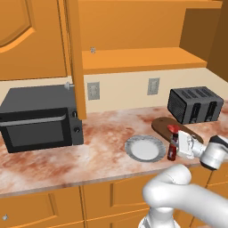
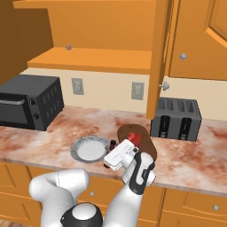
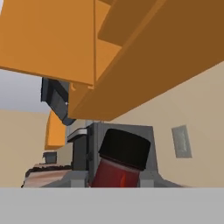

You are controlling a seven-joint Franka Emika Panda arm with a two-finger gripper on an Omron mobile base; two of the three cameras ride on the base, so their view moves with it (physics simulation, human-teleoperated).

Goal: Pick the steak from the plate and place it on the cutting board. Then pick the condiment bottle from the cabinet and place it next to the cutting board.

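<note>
Two of the task's objects already appear placed: the small flat red raw steak (image 1: 173, 129) is seen lying on the dark brown oval wooden cutting board (image 1: 161, 124), while the round shallow grey-white plate (image 1: 144, 148) sits bare at about nine o'clock of the board. The slim dark red-brown condiment bottle (image 1: 172, 152) with black cap and red label is seen low over the marbled countertop (image 1: 89, 151), between plate and board, at about six o'clock of the steak. Whether its base is resting on the counter cannot be told.

The white two-finger gripper (image 1: 176, 145) is positioned right at the bottle, its jaws close about the neck; whether the bottle is pinched or already freed cannot be told from these views. In the hand view the black cap (image 3: 125, 148) is seen tilted, leaning toward one o'clock.

The task is judged nearly complete, with only a release and withdrawal left. Several things could go wrong. If the bottle is tilted or not seated when let go, it could topple and roll toward the counter's front edge or onto the plate. A finger dragged against the cap during retreat could tip it. The open orange-brown wooden wall cabinet (image 1: 142, 58) door (image 1: 75, 58), hanging at twelve o'clock above the work area, could be struck if the arm is raised carelessly.
</note>
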